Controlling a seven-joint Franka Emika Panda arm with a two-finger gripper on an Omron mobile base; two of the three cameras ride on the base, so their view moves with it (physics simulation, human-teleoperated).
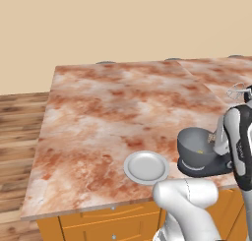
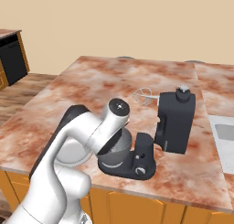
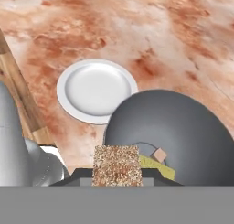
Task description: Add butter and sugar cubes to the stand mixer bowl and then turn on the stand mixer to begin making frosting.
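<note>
Nearest the hand camera, the fingers (image 3: 117, 176) are clamped on a speckled brown sugar cube (image 3: 117, 166), held just above the near rim of the grey bowl (image 3: 183, 127). Inside the bowl lie the pale-yellow butter (image 3: 155, 166) and a small tan cube (image 3: 159, 155) touching it. The bowl sits on the base of the black stand mixer (image 2: 171, 122), whose head is tilted back with the whisk (image 2: 145, 96) lifted clear. Beside the bowl, a bare white plate (image 3: 96, 90) rests on the marbled bench (image 1: 108, 107). The risk I see: the cube hangs close over the rim, so letting go here may bounce it off the edge onto the bench.
</note>
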